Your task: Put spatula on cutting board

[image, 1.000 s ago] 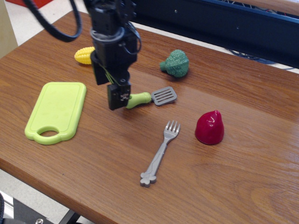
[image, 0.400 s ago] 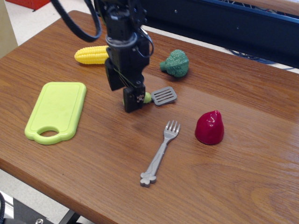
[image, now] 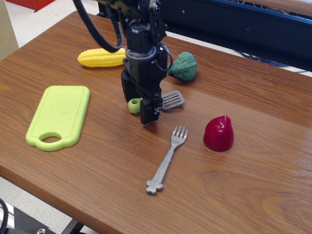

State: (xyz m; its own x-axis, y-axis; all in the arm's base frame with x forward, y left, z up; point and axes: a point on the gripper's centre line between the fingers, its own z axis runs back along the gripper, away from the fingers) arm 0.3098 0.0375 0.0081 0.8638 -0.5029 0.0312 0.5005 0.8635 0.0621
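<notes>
The spatula lies on the wooden table; its grey slotted blade (image: 172,100) points right and the round end of its light-green handle (image: 134,105) sticks out to the left. My gripper (image: 147,110) is low over the middle of the handle and hides it, with one black finger (image: 150,112) in front of the handle. The jaws look open around the handle, not closed on it. The lime-green cutting board (image: 61,109) lies flat at the left, handle hole toward the front, about a hand's width left of the gripper.
A yellow corn cob (image: 101,57) lies behind the board. A green broccoli (image: 184,66) sits behind the spatula. A grey fork (image: 168,160) lies in front and a red strawberry-like toy (image: 219,132) at the right. The table's front edge (image: 73,209) is near.
My gripper has moved right, from the handle's left end to over its middle, and come down. The spatula and the other things have not moved.
</notes>
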